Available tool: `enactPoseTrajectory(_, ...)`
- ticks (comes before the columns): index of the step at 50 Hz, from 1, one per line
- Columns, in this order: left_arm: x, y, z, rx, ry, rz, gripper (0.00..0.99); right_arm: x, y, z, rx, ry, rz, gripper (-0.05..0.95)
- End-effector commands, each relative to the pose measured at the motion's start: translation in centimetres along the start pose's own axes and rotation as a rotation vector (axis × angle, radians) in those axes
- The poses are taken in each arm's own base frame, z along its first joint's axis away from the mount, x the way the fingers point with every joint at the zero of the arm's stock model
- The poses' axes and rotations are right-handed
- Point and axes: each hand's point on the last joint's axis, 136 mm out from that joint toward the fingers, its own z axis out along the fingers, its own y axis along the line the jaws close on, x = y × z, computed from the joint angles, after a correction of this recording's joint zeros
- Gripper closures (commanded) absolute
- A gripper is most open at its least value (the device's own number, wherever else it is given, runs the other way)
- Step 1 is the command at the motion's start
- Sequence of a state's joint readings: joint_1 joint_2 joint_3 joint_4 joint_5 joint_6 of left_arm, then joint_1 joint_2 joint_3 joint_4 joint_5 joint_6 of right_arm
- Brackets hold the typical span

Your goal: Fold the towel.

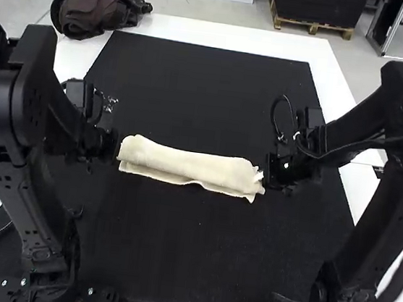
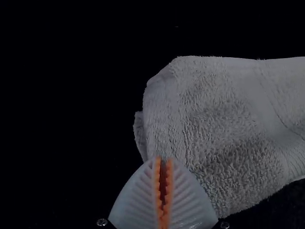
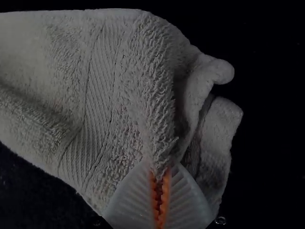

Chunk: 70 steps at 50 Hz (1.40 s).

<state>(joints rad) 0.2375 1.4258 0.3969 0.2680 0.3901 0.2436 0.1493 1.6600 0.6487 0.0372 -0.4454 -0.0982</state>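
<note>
The cream towel (image 1: 185,165) lies as a long, narrow folded strip across the mat, its layers showing along the near edge. At its left end is my left gripper (image 1: 111,144); at its right end, my right gripper (image 1: 271,170). In the left wrist view, the left gripper (image 2: 163,162) is shut on the edge of the towel's end (image 2: 214,129), a thin bit of cloth between the tips. In the right wrist view, the right gripper (image 3: 160,174) is shut on the other end of the towel (image 3: 128,95), where the cloth puckers and loose layers stick out beside it.
A black mat (image 1: 189,259) covers most of the white table (image 1: 222,34). A dark bundle of fabric (image 1: 98,4) rests at the table's far left corner. Both arms stand at the near side, bent in over the mat's left and right edges.
</note>
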Motion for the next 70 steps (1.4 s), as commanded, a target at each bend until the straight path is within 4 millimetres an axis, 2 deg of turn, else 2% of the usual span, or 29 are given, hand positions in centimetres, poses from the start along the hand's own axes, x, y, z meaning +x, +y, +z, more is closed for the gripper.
enactPoseTrajectory(1,0.0,1.0,-0.3,-0.06,-0.009,0.026,0.975,1.2,-1.3,0.8,0.042,0.037,0.014,0.92)
enactPoseTrajectory(5,0.1,1.0,-0.2,-0.081,-0.02,0.042,0.975,1.7,-1.5,1.2,0.044,0.056,0.019,0.91)
enactPoseTrajectory(8,0.2,0.8,-0.2,-0.089,-0.022,0.053,0.956,1.8,-1.9,1.4,0.056,0.061,0.024,0.73)
enactPoseTrajectory(10,0.2,0.7,-0.1,-0.095,-0.024,0.06,0.9,1.9,-2.1,1.4,0.064,0.064,0.026,0.64)
enactPoseTrajectory(13,0.3,0.4,0.0,-0.088,-0.021,0.061,0.78,1.9,-2.4,1.4,0.081,0.063,0.025,0.43)
enactPoseTrajectory(16,0.3,0.3,0.0,-0.086,-0.017,0.059,0.616,1.7,-2.5,1.3,0.085,0.06,0.023,0.33)
enactPoseTrajectory(22,0.5,0.9,-0.1,-0.113,-0.01,0.056,0.29,1.4,-2.7,1.1,0.095,0.056,0.023,0.06)
enactPoseTrajectory(27,0.4,1.2,-0.2,-0.134,-0.006,0.056,0.039,1.0,-2.9,0.9,0.098,0.052,0.028,0.0)
enactPoseTrajectory(42,-0.9,2.6,-1.3,-0.182,-0.06,0.035,0.031,-1.5,-2.9,-0.6,0.097,0.019,0.038,0.0)
enactPoseTrajectory(56,-1.4,2.7,-1.7,-0.189,-0.077,0.032,0.031,-4.9,-1.5,-3.2,0.084,-0.036,0.024,0.0)
enactPoseTrajectory(63,-1.9,2.9,-1.9,-0.193,-0.09,0.02,0.031,-4.8,-1.6,-3.3,0.093,-0.037,0.027,0.0)
enactPoseTrajectory(70,-2.9,2.9,-2.4,-0.2,-0.126,-0.003,0.031,-3.7,-1.6,-2.9,0.092,-0.014,0.033,0.0)
